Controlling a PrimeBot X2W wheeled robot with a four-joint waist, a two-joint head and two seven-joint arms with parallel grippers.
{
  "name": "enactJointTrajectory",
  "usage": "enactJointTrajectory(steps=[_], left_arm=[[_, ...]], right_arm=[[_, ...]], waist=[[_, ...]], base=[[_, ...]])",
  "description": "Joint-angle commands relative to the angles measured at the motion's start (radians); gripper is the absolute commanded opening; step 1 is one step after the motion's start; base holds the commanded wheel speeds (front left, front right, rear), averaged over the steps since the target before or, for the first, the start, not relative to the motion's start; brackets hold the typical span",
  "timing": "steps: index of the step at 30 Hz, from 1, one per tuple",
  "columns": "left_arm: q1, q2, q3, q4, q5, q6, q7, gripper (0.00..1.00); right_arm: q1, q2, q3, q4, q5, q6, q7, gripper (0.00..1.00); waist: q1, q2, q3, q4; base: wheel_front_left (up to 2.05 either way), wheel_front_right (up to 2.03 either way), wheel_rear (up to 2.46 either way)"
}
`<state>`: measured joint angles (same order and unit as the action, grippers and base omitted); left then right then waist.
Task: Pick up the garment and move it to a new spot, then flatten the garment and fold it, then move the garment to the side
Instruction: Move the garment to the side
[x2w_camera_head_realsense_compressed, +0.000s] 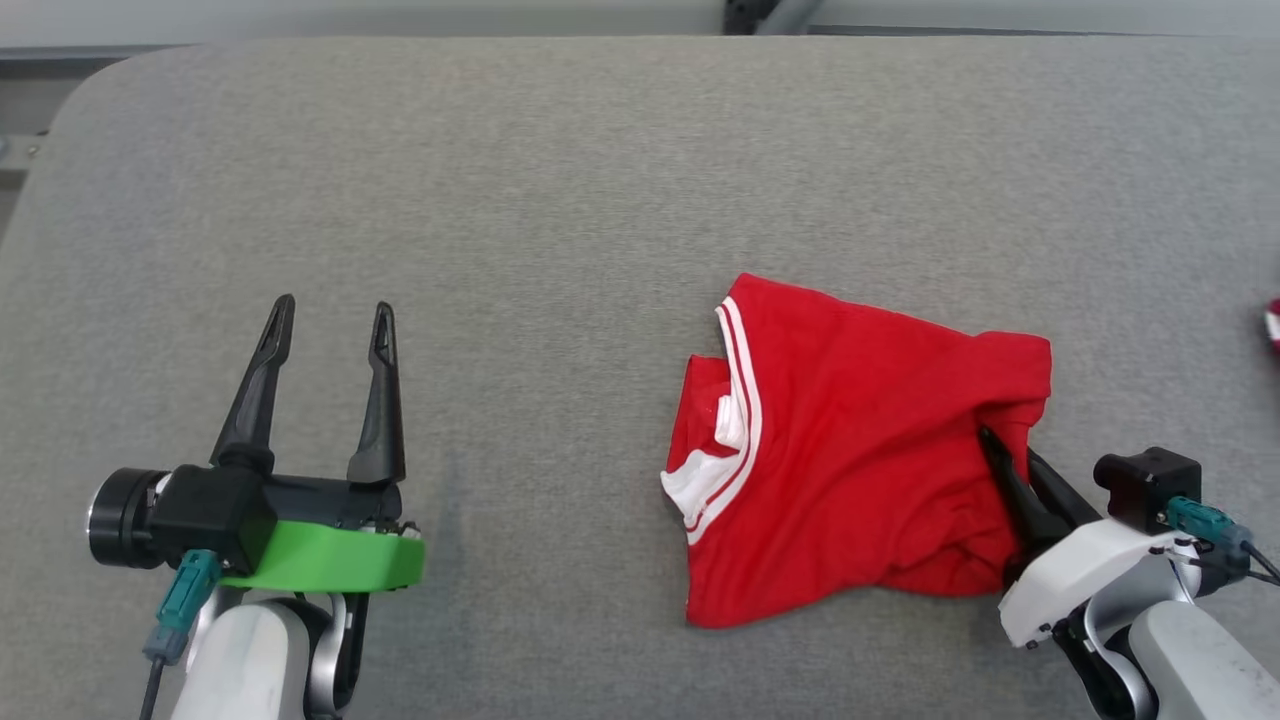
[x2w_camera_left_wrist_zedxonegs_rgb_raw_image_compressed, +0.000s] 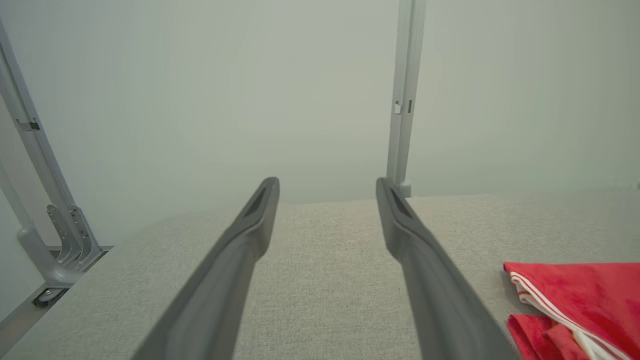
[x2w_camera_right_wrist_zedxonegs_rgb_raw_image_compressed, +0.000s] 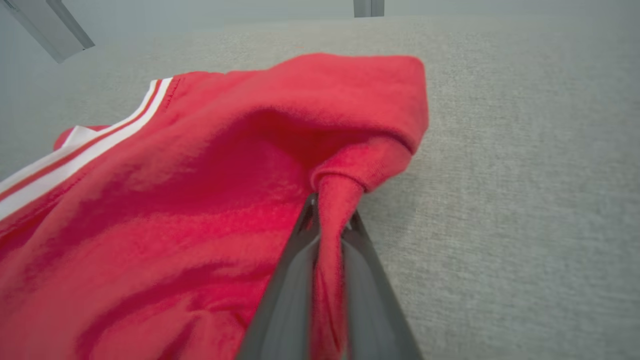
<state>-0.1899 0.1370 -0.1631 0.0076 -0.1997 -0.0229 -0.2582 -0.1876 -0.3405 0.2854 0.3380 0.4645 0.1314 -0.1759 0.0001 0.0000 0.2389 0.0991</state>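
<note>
Head view has the red garment (x2w_camera_head_realsense_compressed: 850, 450) lying crumpled on the right half of the grey worktop (x2w_camera_head_realsense_compressed: 560, 200), nearer the robot's edge than the far one. It is loosely bunched rather than flat. Its white-striped trim (x2w_camera_head_realsense_compressed: 745, 400) runs down its left side, where a patch of white lining shows, and creases gather toward its lower right corner.

At that corner the right tool (x2w_camera_head_realsense_compressed: 1000, 450) reaches in from the lower right and has hold of the cloth. Right wrist view shows it plainly: the two dark fingers are drawn almost together on a twisted rope of red fabric that runs down between them, and the cloth above the pinch rises in a rounded hump. Most of the garment rests on the worktop to the left of the fingers.

The left tool (x2w_camera_head_realsense_compressed: 330, 320) hovers over bare worktop at the lower left, well apart from the garment. Its fingers are spread wide with nothing between them. In the left wrist view the garment's striped edge lies low on the right, beyond the right-hand finger.

A small red and white item (x2w_camera_head_realsense_compressed: 1273, 325) is cut off by the head view's right edge and is too cropped to identify. Beyond the worktop's far edge stand a pale wall (x2w_camera_left_wrist_zedxonegs_rgb_raw_image_compressed: 200, 100) and a grey metal frame post (x2w_camera_left_wrist_zedxonegs_rgb_raw_image_compressed: 405, 100).
</note>
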Motion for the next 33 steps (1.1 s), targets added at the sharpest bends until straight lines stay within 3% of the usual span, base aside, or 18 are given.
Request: enactJointTrajectory(steps=[1,10,16,27,31,33], left_arm=[[0.011,0.011,0.004,-0.008,0.006,0.004,-0.002,1.00],[-0.030,0.051,-0.004,-0.087,0.030,0.008,0.061,1.00],[-0.077,0.083,-0.017,-0.144,0.056,0.001,0.117,1.00],[-0.177,0.117,-0.051,-0.217,0.098,-0.017,0.184,1.00],[-0.196,0.122,-0.059,-0.225,0.101,-0.020,0.188,1.00],[-0.203,0.123,-0.062,-0.227,0.102,-0.020,0.189,1.00]], right_arm=[[0.014,-0.011,0.001,-0.015,-0.006,-0.002,0.001,0.00],[-0.064,-0.075,0.055,-0.065,-0.014,-0.002,-0.001,0.00],[-0.220,-0.187,0.103,-0.024,-0.021,-0.002,-0.036,0.00],[-0.503,-0.396,0.137,0.171,0.030,-0.002,-0.087,0.00],[-0.579,-0.444,0.152,0.259,0.042,-0.002,-0.090,0.00],[-0.606,-0.439,0.137,0.282,0.035,-0.002,-0.090,0.00]], waist=[[-0.0001,0.0000,0.002,-0.140],[-0.0001,0.0000,0.083,-0.326],[-0.0001,0.0000,0.170,-0.410],[-0.0001,0.0000,0.327,-0.416],[-0.0001,0.0000,0.362,-0.400],[-0.0001,0.0000,0.371,-0.396]], base=[[0.00,0.00,0.00],[0.00,0.00,0.00],[0.00,0.00,0.00],[0.00,0.00,0.00],[0.00,0.00,0.00],[0.00,0.00,0.00]])
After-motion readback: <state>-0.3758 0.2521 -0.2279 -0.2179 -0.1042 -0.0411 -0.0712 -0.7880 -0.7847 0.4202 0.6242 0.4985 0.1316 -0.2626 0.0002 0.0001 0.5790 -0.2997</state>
